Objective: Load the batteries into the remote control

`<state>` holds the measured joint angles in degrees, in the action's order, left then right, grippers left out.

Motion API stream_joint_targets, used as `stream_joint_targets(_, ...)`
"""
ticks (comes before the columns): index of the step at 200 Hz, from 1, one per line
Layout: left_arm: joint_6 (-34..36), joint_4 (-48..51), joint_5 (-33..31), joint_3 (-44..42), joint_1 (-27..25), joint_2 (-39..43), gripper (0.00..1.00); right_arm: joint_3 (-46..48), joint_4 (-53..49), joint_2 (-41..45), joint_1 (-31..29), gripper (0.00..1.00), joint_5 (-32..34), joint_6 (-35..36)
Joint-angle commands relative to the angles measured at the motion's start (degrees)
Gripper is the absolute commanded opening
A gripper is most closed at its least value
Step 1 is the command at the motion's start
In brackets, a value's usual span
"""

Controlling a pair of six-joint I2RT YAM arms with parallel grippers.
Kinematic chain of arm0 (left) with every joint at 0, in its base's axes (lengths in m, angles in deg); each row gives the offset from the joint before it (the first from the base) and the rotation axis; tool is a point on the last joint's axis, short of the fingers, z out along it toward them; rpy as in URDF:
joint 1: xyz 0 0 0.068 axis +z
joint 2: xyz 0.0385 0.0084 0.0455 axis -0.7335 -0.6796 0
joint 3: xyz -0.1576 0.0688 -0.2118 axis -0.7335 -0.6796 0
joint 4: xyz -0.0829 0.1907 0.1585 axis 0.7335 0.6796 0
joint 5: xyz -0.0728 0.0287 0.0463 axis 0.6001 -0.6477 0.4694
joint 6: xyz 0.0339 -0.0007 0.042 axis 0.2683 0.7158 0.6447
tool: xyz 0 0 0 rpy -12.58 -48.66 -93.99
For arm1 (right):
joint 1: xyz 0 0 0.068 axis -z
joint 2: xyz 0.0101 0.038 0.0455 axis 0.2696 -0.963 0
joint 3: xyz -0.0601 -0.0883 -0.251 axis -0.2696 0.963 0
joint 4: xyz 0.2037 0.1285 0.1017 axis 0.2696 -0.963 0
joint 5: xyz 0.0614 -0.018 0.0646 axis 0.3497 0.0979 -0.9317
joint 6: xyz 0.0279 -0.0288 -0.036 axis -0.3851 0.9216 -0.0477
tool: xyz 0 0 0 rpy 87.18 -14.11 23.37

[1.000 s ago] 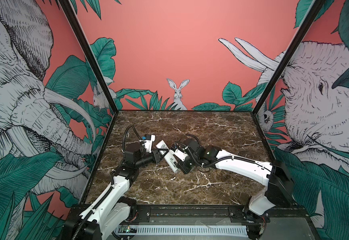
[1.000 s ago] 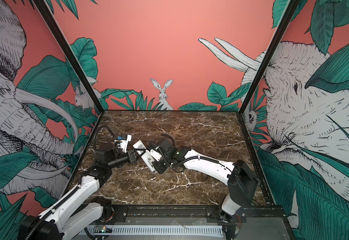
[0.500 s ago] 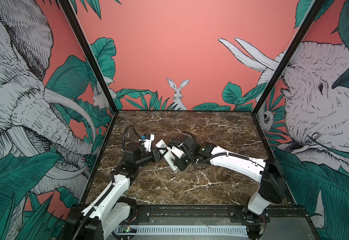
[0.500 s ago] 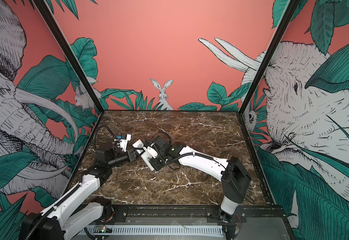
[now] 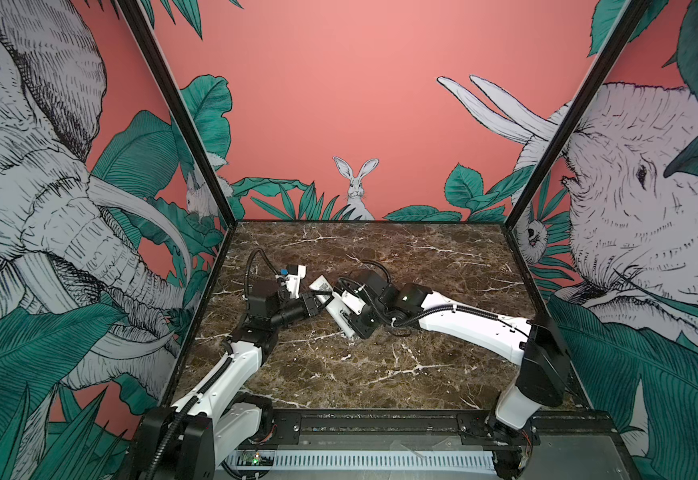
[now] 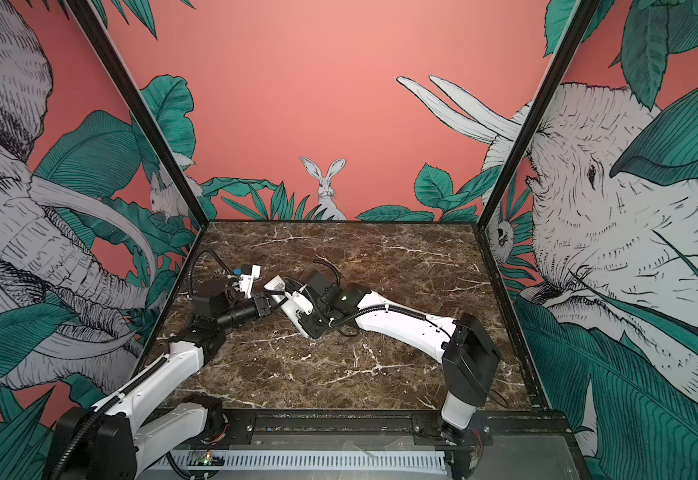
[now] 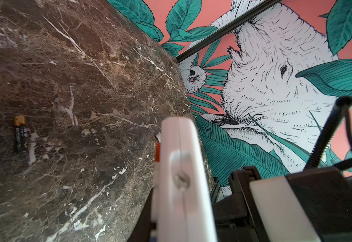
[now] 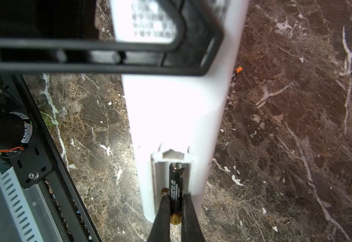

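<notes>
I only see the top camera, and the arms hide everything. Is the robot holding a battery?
Observer: Yes. The right wrist view shows the right gripper pinching a battery, its tip at the spring in the open back of the remote control.
Operator: Is it all the way in?
Observer: Not yet; its copper end sticks out past the remote's end.
Operator: Where's the other one?
Observer: The second battery lies loose on the marble table, plain in the left wrist view.
</notes>
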<state>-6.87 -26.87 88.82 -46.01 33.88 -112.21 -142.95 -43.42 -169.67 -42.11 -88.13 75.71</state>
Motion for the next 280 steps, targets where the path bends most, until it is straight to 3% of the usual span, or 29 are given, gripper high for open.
stream_joint_targets(1, -8.39, -8.44, 13.17, 4.74, -1.12, 2.65, 0.00, -1.04, 2.87, -3.81, 0.14, 0.01, 4.11, 0.53)
stream_joint_targets(88, -14.61, -12.63, 14.32, 4.85, -1.04, 4.12, 0.00, -2.06, 4.83, -6.11, 0.21, 0.00, 6.18, 1.17)
stream_joint_targets(183, -17.43, -13.90, 14.67, 5.57, -1.02, 5.19, 0.00, -0.62, 10.28, -7.67, 0.89, 0.00, 3.49, 4.34)
stream_joint_targets(280, -4.98, -1.42, 10.88, 6.69, -0.67, 5.61, 0.00, 0.32, 3.98, -3.27, 1.03, 0.05, 3.42, 4.99)
